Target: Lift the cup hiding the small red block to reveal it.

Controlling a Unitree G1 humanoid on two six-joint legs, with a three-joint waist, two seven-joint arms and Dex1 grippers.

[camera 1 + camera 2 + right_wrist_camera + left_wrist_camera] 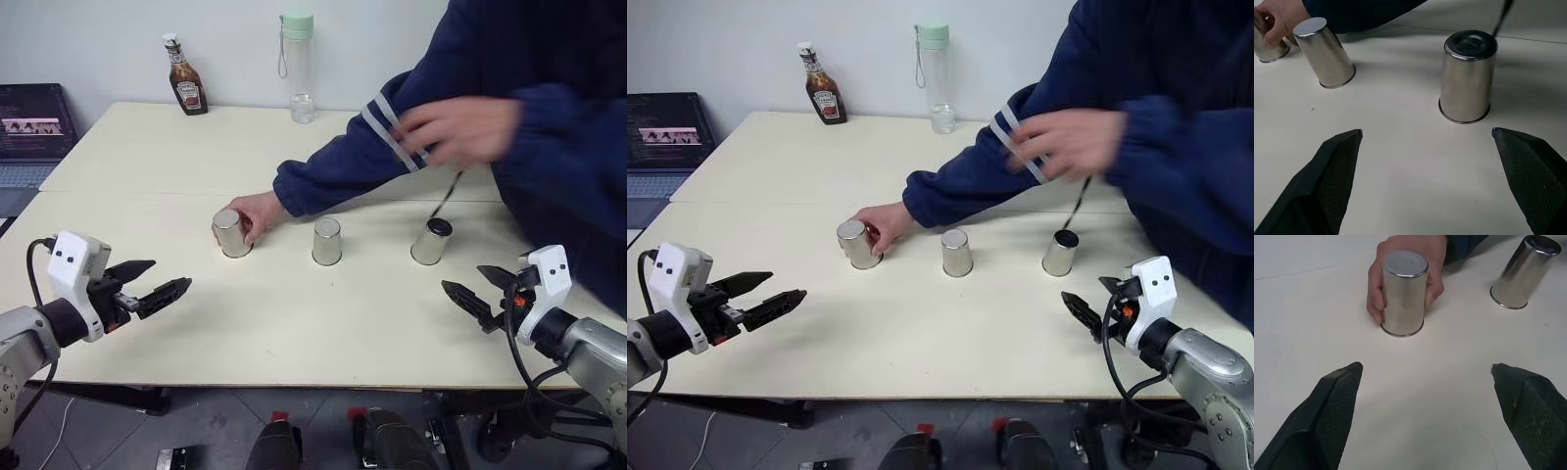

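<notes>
Three inverted steel cups are shown in a row across the middle of a cream table (147, 157). The left cup (231, 233) is grasped by a person's hand (257, 212), whose fingers are wrapped around its far side, as is seen closely in the left wrist view; the dark blue sleeve (343, 166) with white stripes is extended across the table from the right. The middle cup (327, 241) stands free, just beside that hand, and the right cup (431, 241) stands well apart from it, near a thin dark cord (446, 196) hanging above the table. The person's other hand (456, 130) is held above the table, blurred.

The left gripper (162, 279) is held over the near left part of the table, its two black fingers spread wide with nothing between them, pointed toward the left cup. The right gripper (482, 290) is held over the near right part, likewise spread wide and empty, aimed at the right cup, which is framed between its fingers in the right wrist view. Neither gripper is in contact with any cup.

The small red block cannot be located; which cup covers it cannot be told.

At the far edge a ketchup bottle (185, 77) and a clear water bottle (299, 67) with a green cap are stood upright. A laptop (31, 132) is placed beyond the table's left side.
</notes>
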